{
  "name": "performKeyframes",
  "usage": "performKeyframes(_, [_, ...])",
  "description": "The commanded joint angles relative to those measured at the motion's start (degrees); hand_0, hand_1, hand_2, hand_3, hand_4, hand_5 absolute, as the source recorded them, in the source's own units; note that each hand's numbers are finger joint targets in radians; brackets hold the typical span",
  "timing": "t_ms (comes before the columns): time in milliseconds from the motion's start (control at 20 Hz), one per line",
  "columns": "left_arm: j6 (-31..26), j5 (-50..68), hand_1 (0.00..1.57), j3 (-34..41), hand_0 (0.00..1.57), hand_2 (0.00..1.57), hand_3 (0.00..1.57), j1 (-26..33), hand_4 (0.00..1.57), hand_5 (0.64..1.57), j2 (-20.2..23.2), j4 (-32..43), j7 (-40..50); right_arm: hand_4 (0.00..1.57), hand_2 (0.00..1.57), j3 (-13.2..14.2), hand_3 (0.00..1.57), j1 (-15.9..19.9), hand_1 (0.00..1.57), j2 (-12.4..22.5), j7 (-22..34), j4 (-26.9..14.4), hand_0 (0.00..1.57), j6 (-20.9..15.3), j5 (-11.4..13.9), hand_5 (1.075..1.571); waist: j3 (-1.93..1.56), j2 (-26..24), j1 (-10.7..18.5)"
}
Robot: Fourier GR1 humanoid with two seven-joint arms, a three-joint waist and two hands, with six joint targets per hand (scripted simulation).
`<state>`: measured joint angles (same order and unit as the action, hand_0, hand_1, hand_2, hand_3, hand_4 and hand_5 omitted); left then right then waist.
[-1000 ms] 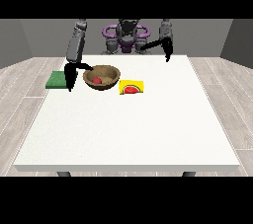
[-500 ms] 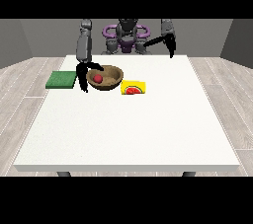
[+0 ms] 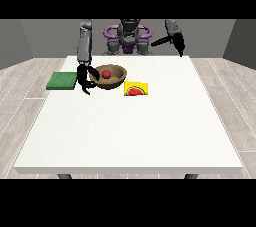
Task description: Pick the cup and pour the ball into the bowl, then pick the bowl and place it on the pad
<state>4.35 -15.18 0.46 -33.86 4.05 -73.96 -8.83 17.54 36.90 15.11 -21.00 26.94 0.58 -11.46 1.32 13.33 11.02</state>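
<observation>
A brown bowl [image 3: 115, 79] stands on the white table [image 3: 130, 131] at the back left, with a red ball [image 3: 106, 74] inside it. The hand at the view's left [image 3: 84, 78] is at the bowl's left rim, its fingers and thumb curled round that edge. A flat green pad [image 3: 62, 80] lies just left of this hand. Right of the bowl lies a yellow cup [image 3: 136, 89] with a red and green face. The hand at the view's right [image 3: 179, 46] hangs above the table's far edge, fingers relaxed, holding nothing.
The robot's torso [image 3: 129, 38] stands behind the table's far edge. The pad reaches close to the table's left edge. White tabletop stretches from the objects to the near edge.
The hand at the view's left has moved right from above the pad to the bowl's rim. The bowl has shifted slightly to the right. The other hand has also moved right.
</observation>
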Motion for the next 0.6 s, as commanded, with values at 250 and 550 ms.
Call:
performKeyframes(250, [0.25, 1.19, 0.0, 2.6, 0.0, 0.0, 0.0, 4.46, 0.0, 1.57, 1.06, 3.43, -2.56, 1.02, 1.57, -2.72, 1.57, 3.85, 1.57, 2.25, 13.98, -1.18, 1.57, -4.84, 2.53, 1.552, -1.32, -3.53, -2.99])
performKeyframes(550, [-2.23, 4.59, 0.0, 8.39, 0.0, 0.0, 0.0, 6.08, 0.0, 1.57, 5.7, 10.59, -6.03, 1.05, 1.57, -4.74, 1.57, 7.56, 1.57, 0.88, 25.46, 3.18, 1.57, -3.49, 1.91, 1.553, -1.27, -9.24, -8.57])
